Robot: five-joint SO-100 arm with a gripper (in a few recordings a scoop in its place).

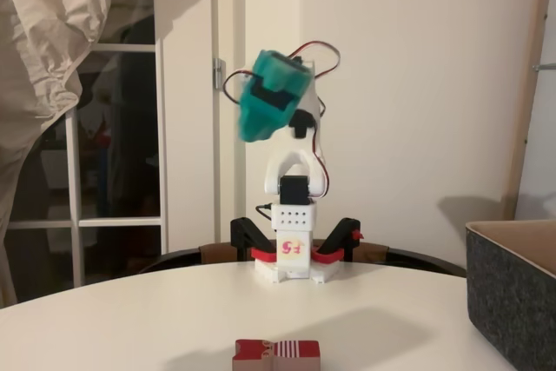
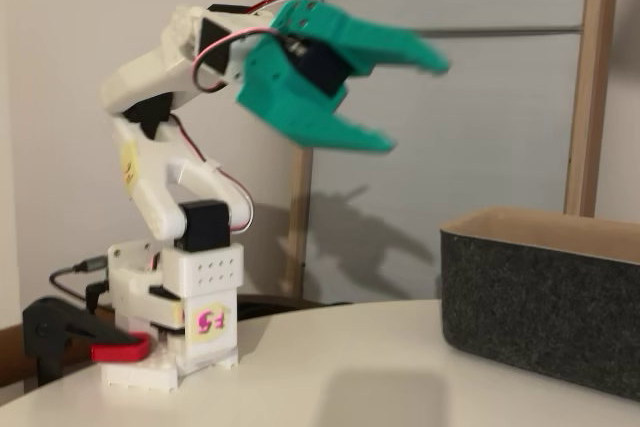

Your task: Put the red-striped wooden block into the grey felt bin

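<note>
Teal plastic fingers [image 2: 400,97] gape above the boxy grey felt bin [image 2: 540,312].

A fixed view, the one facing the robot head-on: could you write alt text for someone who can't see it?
A small white robot arm holds its teal pincer high in the air, empty, above a round white table. A red-striped wooden block lies on the table in front, and a grey felt bin stands at the right edge.

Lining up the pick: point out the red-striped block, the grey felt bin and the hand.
red-striped wooden block [image 1: 276,352]: fixed view, striped top.
grey felt bin [image 2: 545,302]: fixed view, front wall.
hand [image 2: 418,100]: fixed view, gap between open teal fingertips.
</note>
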